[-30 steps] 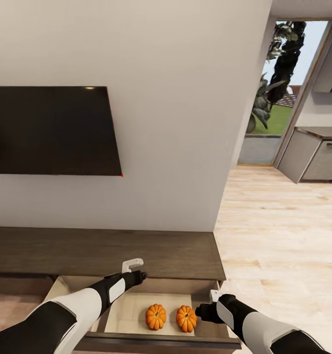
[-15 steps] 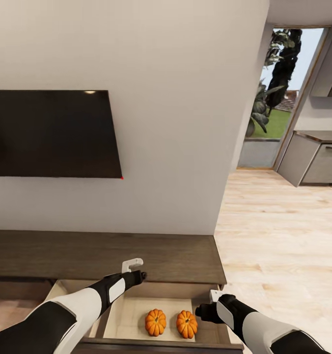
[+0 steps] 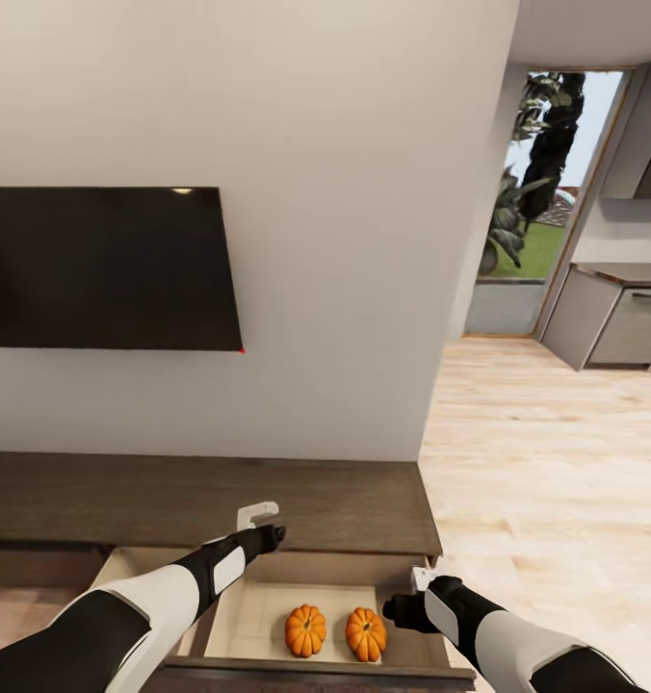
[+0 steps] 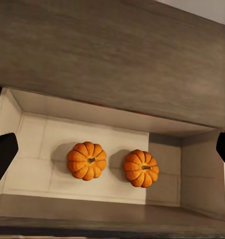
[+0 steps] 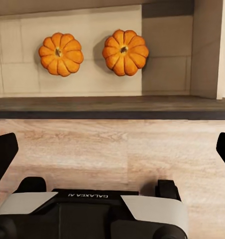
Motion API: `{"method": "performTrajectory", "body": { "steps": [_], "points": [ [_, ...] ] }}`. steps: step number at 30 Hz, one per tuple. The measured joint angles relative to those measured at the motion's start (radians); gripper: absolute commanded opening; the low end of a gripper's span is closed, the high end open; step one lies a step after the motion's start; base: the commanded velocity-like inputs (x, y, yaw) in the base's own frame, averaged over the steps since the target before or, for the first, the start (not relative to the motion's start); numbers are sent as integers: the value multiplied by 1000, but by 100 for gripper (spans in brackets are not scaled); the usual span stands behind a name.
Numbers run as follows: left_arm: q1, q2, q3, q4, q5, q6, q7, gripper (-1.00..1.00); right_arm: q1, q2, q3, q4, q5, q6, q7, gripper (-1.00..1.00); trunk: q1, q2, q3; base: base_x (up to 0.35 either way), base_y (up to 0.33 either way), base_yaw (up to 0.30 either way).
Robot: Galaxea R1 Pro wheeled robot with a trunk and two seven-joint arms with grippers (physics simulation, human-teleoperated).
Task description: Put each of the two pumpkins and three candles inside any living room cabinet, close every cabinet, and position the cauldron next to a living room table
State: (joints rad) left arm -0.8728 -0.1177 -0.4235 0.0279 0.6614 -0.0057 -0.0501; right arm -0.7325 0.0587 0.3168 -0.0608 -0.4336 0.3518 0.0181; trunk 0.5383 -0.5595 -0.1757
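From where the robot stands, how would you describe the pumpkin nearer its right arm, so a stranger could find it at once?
Below the wall television runs a long, dark-brown cabinet, with one drawer pulled open at its right end. Two orange pumpkins sit side by side, not touching, on its beige floor. Yours is the pumpkin toward the hallway side, closest to the right arm.

2 orange pumpkins sit upright, apparently apart, in the cabinet's open drawer.
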Motion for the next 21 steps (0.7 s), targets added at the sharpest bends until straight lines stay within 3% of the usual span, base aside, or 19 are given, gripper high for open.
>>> {"method": "performTrajectory", "body": {
  "steps": [12, 21],
  "points": [
    [0, 0, 0, 1, 0, -2, 0, 100, 0, 0, 0, 0, 0, 0, 0, 100, 0, 0, 20, -299, 0, 0],
    [0, 1, 1, -2, 2, -4, -3, 100, 0, 0, -1, 0, -2, 0, 0, 100, -1, 0, 35, -45, 0, 0]
  ]
}}
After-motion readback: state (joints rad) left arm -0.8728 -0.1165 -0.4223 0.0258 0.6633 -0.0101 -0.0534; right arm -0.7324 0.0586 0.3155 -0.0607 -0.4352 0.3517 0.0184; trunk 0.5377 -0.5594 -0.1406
